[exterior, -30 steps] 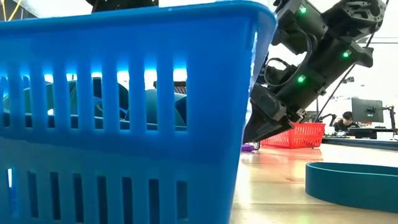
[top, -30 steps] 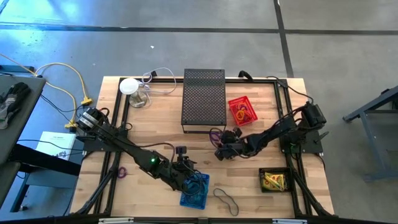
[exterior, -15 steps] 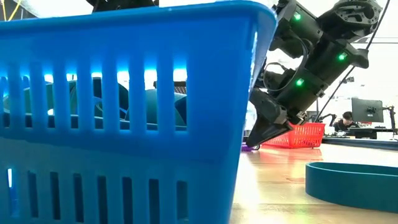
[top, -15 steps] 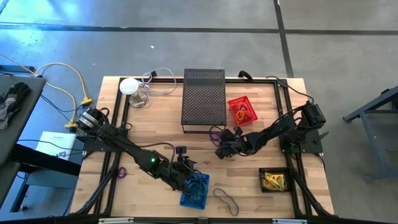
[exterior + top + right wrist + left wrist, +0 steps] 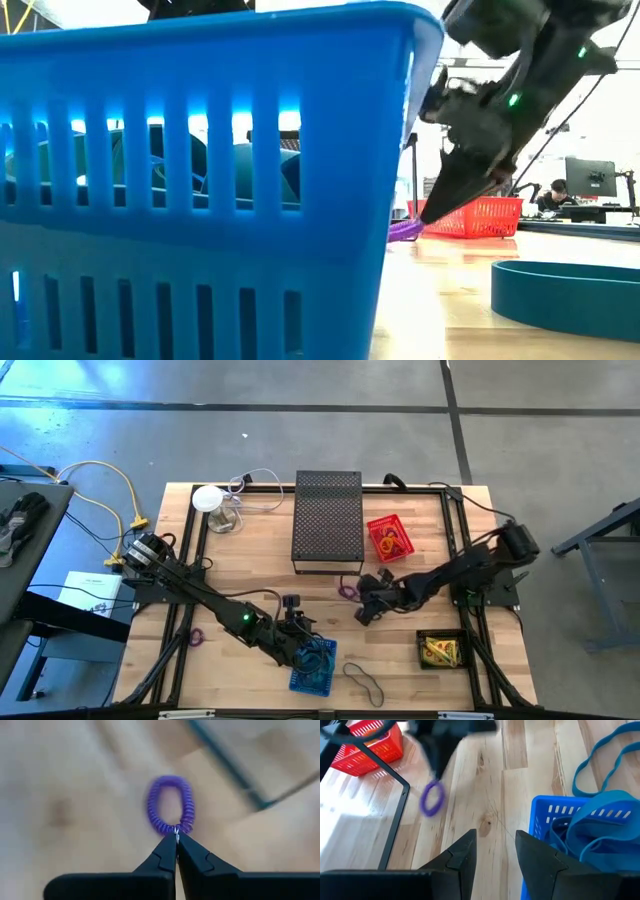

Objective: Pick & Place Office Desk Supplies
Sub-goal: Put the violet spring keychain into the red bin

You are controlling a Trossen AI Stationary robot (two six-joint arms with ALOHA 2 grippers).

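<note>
1. Fingertips of our right gripper [image 5: 176,836] are pinched together on the near edge of the purple coil loop [image 5: 170,804], with the ring hanging straight ahead of the tips. From above, the same right gripper [image 5: 362,600] sits near the middle of the table, with the loop [image 5: 347,589] just beyond it toward the black mesh box [image 5: 327,518].

2. We judge the step in hand to be the pick-up of this loop: the grasp looks made, but the side camera shows the loop [image 5: 405,229] trailing low at the wood below the dark tips, so it is barely clear of the table, if at all.

3. Our left gripper [image 5: 492,851] waits with its fingers parted and nothing between them. The blue basket [image 5: 555,812] with its blue bands lies just beside it, and the purple loop [image 5: 432,799] is farther ahead of it, well apart.

4. The next move, as we read it, calls for a clean lift before any sideways travel, because the hold is only on the coil's edge and it could slip or snag.

5. The red basket [image 5: 390,537] lies near our right gripper, beside the mesh box, and already holds loops, so we think it the likely destination, though we cannot be sure.
</note>
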